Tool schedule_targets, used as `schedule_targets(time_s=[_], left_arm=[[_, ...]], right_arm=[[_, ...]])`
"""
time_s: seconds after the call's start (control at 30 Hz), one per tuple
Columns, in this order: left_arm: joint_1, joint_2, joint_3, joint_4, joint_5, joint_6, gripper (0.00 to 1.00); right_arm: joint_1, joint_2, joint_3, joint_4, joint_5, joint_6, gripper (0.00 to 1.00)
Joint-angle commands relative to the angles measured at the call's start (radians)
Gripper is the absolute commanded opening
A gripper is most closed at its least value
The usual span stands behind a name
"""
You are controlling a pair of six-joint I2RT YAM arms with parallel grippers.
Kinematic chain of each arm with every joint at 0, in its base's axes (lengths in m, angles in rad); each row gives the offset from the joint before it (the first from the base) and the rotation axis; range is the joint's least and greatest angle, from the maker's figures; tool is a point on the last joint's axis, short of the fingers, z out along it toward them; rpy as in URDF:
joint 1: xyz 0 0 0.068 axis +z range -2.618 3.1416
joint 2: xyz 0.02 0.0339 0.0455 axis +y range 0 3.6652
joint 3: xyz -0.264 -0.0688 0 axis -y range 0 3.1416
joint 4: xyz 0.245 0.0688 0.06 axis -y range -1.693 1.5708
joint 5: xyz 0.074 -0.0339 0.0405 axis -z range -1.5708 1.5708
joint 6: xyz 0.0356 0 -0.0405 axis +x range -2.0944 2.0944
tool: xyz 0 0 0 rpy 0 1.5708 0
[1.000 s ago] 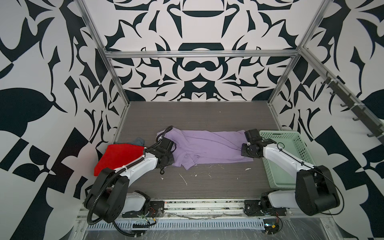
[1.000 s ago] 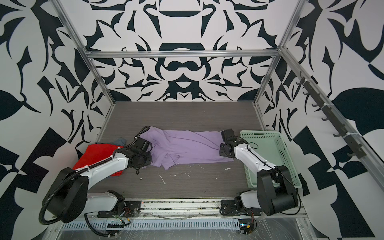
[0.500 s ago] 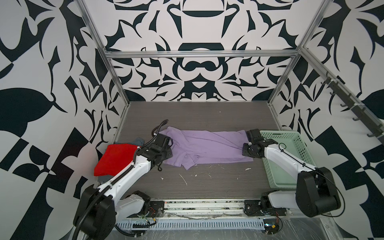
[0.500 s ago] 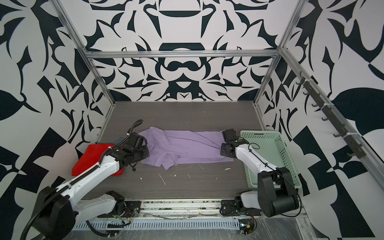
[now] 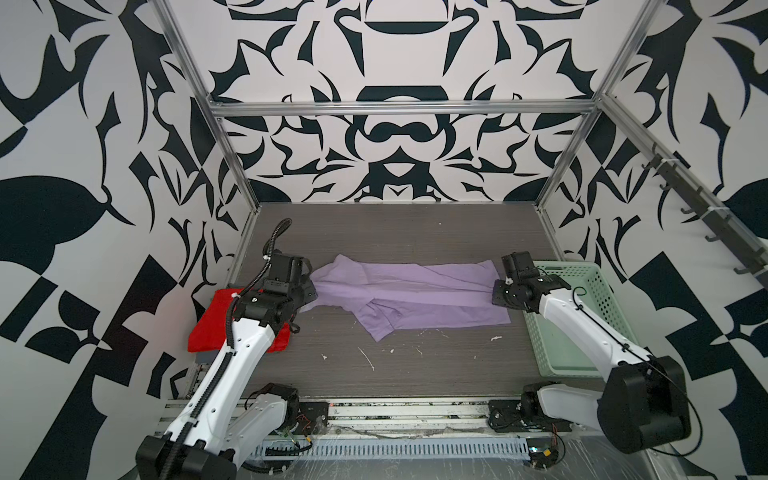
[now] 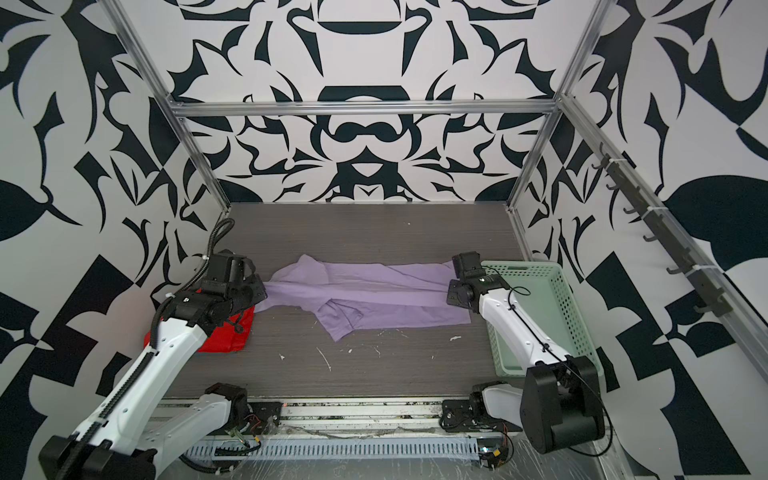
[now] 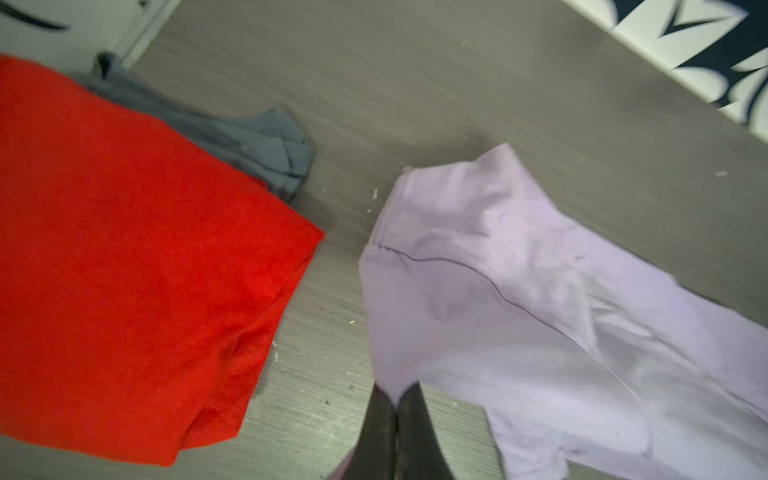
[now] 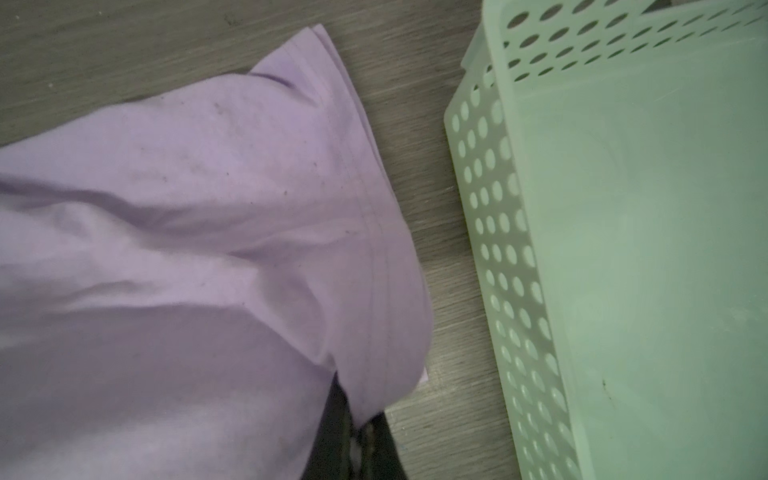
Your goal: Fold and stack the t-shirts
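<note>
A pale lavender t-shirt (image 5: 415,291) (image 6: 374,297) lies stretched across the middle of the table, partly folded, with a sleeve hanging toward the front. My left gripper (image 5: 311,293) (image 7: 397,395) is shut on the shirt's left edge (image 7: 478,291). My right gripper (image 5: 496,291) (image 8: 357,419) is shut on its right hem (image 8: 249,208). A folded red t-shirt (image 5: 208,324) (image 6: 228,332) (image 7: 124,270) lies at the left, partly under my left arm. A grey-blue t-shirt (image 7: 257,145) peeks out from beneath the red one.
A mint-green perforated basket (image 5: 582,328) (image 6: 540,316) (image 8: 623,249) stands at the right, just beyond my right gripper, with my right arm over it. Small white scraps (image 5: 368,359) dot the table in front of the lavender shirt. Patterned walls close in on three sides.
My left gripper has shut on the lavender shirt's left edge and drawn it to the left and up, stretching the cloth. The right gripper has kept its hold and place.
</note>
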Motion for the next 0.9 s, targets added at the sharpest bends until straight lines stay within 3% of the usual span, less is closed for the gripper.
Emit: schedule_targets(time_s=[0.0, 0.27, 0.3, 0.43, 0.53, 0.67, 0.87], left_arm=[[0.024, 0.078, -0.072, 0.084, 0.072, 0.018, 0.00], [0.068, 0.407, -0.040, 0.300, 0.174, 0.059, 0.00], [0.073, 0.439, -0.025, 0.305, 0.174, 0.063, 0.03], [0.081, 0.544, 0.036, 0.273, 0.115, 0.079, 0.33], [0.081, 0.534, 0.041, 0.244, 0.029, 0.084, 0.37], [0.084, 0.452, 0.022, 0.209, -0.052, 0.095, 0.59], [0.086, 0.376, -0.068, 0.190, 0.048, 0.044, 0.61]], right_arm=[[-0.008, 0.019, 0.002, 0.007, -0.012, -0.005, 0.00], [-0.013, 0.179, 0.024, 0.143, -0.043, 0.016, 0.00], [-0.013, 0.199, 0.031, 0.151, -0.048, 0.017, 0.00], [-0.013, 0.246, 0.047, 0.171, -0.046, 0.032, 0.00], [-0.014, 0.244, 0.047, 0.173, -0.036, 0.034, 0.00], [-0.014, 0.238, 0.047, 0.162, -0.032, 0.034, 0.00], [-0.013, 0.227, 0.040, 0.158, -0.032, 0.038, 0.00]])
